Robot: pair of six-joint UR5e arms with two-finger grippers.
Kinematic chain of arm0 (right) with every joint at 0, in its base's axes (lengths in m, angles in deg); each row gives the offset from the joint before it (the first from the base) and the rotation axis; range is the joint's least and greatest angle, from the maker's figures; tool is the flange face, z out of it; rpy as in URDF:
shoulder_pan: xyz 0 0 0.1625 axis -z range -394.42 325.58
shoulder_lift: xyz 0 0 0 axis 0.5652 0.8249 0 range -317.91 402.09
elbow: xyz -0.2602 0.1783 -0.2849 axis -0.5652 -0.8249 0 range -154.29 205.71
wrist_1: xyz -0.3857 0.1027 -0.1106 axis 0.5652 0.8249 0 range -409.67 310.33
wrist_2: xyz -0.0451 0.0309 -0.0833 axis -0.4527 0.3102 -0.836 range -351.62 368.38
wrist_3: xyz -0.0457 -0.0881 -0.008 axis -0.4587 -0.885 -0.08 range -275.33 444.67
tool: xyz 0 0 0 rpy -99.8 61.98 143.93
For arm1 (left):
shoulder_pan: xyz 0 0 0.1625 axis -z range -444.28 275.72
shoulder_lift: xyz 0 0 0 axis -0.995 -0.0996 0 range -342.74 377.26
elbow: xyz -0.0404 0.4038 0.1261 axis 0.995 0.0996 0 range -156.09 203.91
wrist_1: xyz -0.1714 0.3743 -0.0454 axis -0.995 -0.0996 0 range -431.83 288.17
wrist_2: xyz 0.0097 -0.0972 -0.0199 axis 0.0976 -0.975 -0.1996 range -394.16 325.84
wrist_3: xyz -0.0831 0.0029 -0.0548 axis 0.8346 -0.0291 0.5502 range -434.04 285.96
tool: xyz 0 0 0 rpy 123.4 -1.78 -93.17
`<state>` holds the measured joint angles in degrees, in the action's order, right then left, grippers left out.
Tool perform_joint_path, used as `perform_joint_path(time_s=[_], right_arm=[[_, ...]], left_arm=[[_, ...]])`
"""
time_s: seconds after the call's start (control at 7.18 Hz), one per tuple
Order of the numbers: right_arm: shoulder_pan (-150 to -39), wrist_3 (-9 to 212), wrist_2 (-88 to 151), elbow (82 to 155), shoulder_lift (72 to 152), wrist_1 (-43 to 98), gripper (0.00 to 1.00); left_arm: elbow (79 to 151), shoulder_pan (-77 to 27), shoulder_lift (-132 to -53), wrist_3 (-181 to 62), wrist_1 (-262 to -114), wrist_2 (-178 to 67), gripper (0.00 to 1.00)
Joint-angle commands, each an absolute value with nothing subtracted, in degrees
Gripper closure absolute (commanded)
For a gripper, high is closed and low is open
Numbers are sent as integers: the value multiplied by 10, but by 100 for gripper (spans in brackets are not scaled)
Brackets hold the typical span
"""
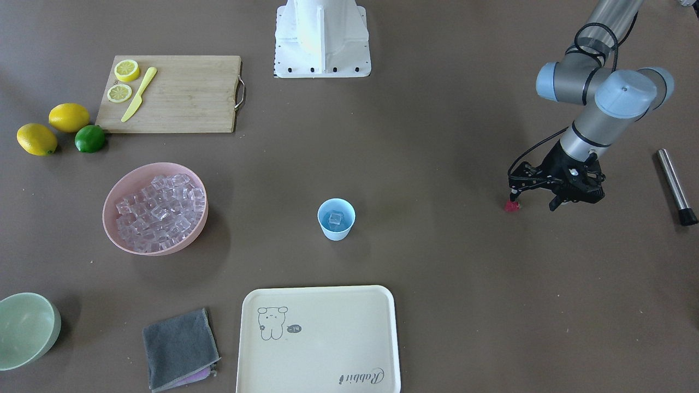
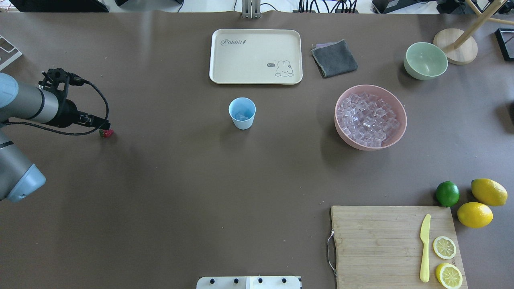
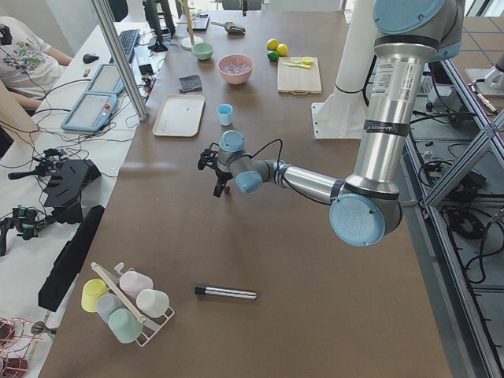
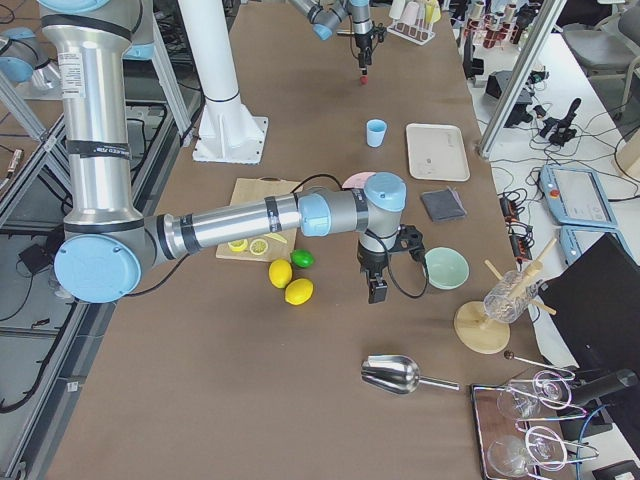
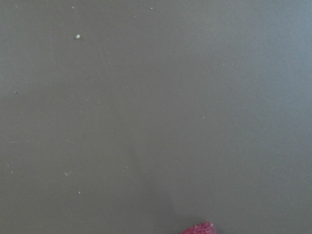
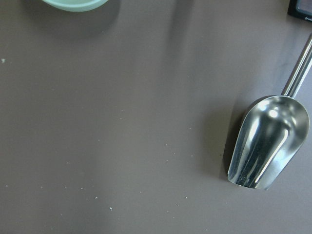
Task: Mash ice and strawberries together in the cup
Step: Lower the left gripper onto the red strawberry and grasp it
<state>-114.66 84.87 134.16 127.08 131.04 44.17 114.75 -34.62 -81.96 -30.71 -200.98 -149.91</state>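
So far ice (image 1: 335,219) is found sitting in the cup (image 1: 336,232), but the strawberry (image 1: 511,206) is parked way off at the tip of the left gripper (image 1: 514,200) (pinched or just touched, can't be told), so nothing's been mashed yet.

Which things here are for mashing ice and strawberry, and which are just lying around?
For the job: small pale-blue cup holding a clear ice cube; pink bowl of ice cubes; tiny dark-red strawberry; probably the black-tipped steel rod.
Lying about: cream tray, grey cloth, pale-green bowl, wooden board, yellow lemons, green lime.
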Motion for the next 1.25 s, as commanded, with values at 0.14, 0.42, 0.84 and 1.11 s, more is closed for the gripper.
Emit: perform_joint_path(time_s=[0.14, 0.42, 0.84, 1.11], right_arm=[[-1167, 837, 1343, 1263, 1310, 441, 8], [-1167, 837, 1341, 1260, 1309, 441, 8], [-1168, 838, 1341, 1257, 1309, 440, 8], [-1167, 838, 1341, 1256, 1308, 440, 8]], left_arm=[[1140, -378, -828, -306, -2009, -1475, 12], [1136, -381, -829, -304, -2009, -1474, 17], [1125, -387, -830, -308, -2009, -1474, 29], [1122, -387, -833, -309, -2009, -1474, 40]])
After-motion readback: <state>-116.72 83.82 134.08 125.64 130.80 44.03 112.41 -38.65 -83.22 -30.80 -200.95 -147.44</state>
